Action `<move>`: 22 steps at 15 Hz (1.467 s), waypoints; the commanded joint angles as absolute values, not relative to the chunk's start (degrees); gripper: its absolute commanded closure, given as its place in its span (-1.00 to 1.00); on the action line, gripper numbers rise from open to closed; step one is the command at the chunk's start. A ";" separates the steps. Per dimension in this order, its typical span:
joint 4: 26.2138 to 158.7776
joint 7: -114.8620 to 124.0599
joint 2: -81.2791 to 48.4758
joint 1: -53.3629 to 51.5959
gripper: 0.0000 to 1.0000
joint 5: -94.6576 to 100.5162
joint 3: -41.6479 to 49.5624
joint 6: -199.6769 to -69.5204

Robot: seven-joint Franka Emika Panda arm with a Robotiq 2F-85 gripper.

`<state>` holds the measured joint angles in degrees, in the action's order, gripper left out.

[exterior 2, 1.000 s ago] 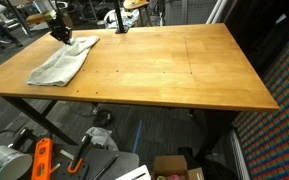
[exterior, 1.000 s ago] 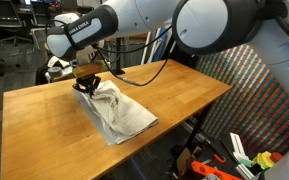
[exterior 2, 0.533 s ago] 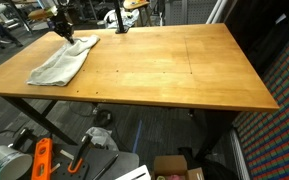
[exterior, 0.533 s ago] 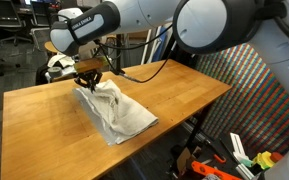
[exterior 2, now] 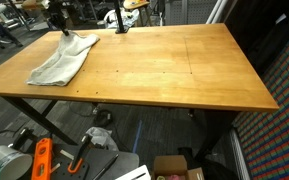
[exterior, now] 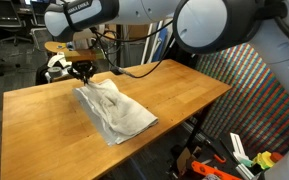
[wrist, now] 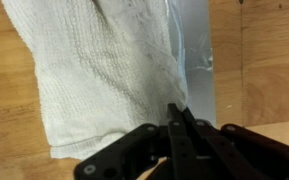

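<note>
At the claw (wrist: 180, 112) itself, wrist view: fingers (wrist: 172, 122) clenched together with no gap, pinching a raised fold of the towel (wrist: 94, 70) right at the tips. The ridge of the fold runs straight into the tips, and the weave is blurred there. The rest of the towel spreads out from the claw across most of that view, with wood grain showing on both sides of it. There is a pale glossy strip along the towel's edge just beyond the tips; can't tell what it is. In an exterior view, the claw (exterior: 82, 72) points straight down and sits just above the towel's far end (exterior: 112, 108). That end is tented up to the tips, while the remainder lies rumpled on the table (exterior: 189, 92), trailing away from the claw towards the table's front edge. In an exterior view from the opposite side, the claw (exterior 2: 57, 26) is over a far corner of the table (exterior 2: 174, 70). The towel (exterior 2: 62, 60) hangs from it down onto the wood, near the side edge. Above the claw is the white arm (exterior: 134, 15), with a black cable (exterior: 149, 68) looping off it, close behind the claw. Well apart from the claw is a woven panel (exterior: 249, 85) past the table's other end. Farthest from it, in front of the table, are an orange tool (exterior 2: 41, 160) and a cardboard box (exterior 2: 174, 168).
</note>
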<state>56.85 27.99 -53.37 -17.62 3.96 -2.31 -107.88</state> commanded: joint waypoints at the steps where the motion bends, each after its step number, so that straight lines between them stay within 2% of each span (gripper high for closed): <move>1: 51.95 31.62 -54.90 -18.40 0.98 1.85 -1.53 -105.13; 9: 43.89 34.31 -58.25 -18.14 0.98 -1.81 -2.60 -96.15; 15: 38.55 36.37 -61.06 -17.92 0.97 -3.45 -2.59 -94.62; 17: 43.45 35.35 -58.69 -17.93 0.93 -2.12 -2.54 -96.18; 22: 42.35 35.65 -59.62 -17.84 0.93 -2.12 -2.53 -96.19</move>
